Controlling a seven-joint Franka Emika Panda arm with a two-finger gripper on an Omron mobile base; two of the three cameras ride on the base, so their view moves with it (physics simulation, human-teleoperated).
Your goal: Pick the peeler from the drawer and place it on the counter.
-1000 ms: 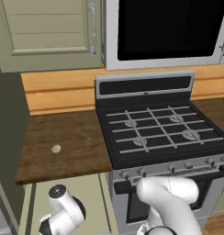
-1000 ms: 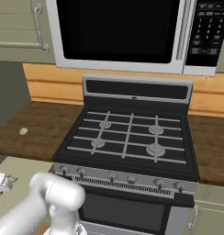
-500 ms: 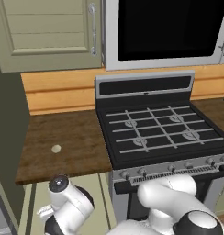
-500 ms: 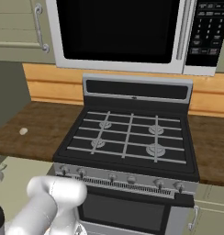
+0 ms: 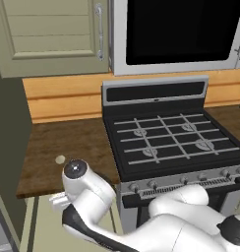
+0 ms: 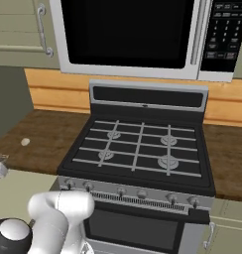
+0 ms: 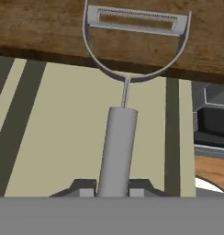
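Grey peeler (image 7: pixel 120 133) stands lengthwise from the closed hand (image 7: pixel 112 187), head toward counter (image 7: pixel 49 27).

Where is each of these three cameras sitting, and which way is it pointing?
Left base view: behind the arm on its left, looking forward and down at the counter and stove; the white arm rises from lower right.
Right base view: behind on the right, facing the same stove and microwave; the arm rises from lower left.
Hand view: on the hand, looking along the gripper, shut on the peeler, whose head reaches over the counter's edge.
Both base views share the stove, counter and small beige disc.
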